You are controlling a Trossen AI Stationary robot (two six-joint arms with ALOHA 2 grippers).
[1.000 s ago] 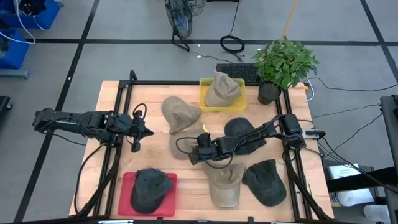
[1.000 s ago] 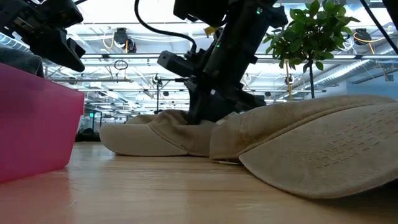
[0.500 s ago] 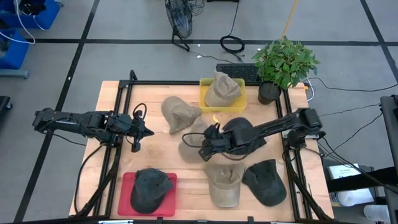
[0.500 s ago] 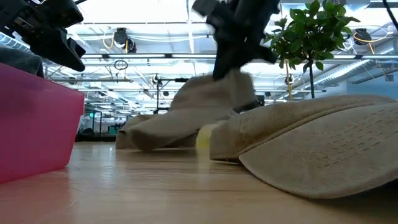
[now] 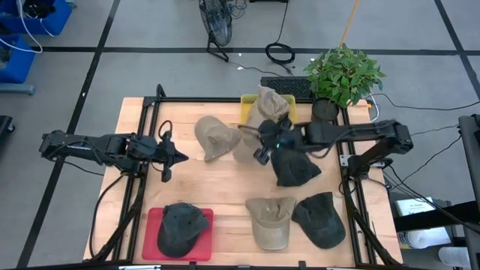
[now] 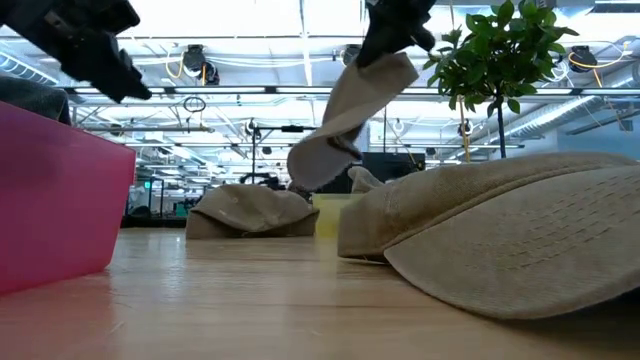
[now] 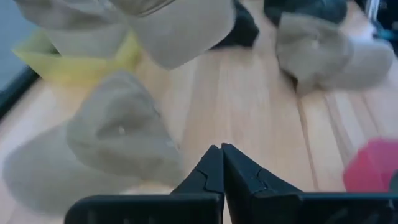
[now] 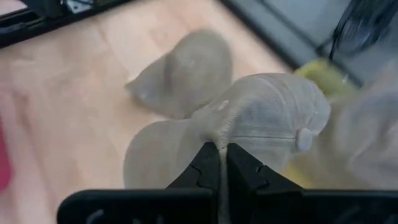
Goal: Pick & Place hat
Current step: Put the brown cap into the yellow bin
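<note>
High view: right gripper [image 5: 262,152] sits at centre frame, just below the yellow bin [image 5: 248,120], jaws clenched on a tan hat [image 5: 247,142] lifted off the tabletop [image 5: 217,191]; the bin already holds another tan hat [image 5: 267,105], so the carried one may land on top and slide out. Left gripper [image 5: 171,157] waits at left-centre, jaws closed on nothing. A dark hat [image 5: 294,166] lies under the right arm — a low pass could drag it. Low view: carried hat [image 6: 345,120] hangs from the upper centre, brim drooping toward the tan hat on the wood [image 6: 250,210]; the grip looks like a thin pinch, so a fast swing could shake it loose. Left wrist view: jaws pressed together, empty, tan hat [image 7: 118,134] near ahead. Right wrist view: fabric of the held hat [image 8: 261,127] pinched right at the fingertips [image 8: 208,163] — a small fold only, slip risk by my judgement.
</note>
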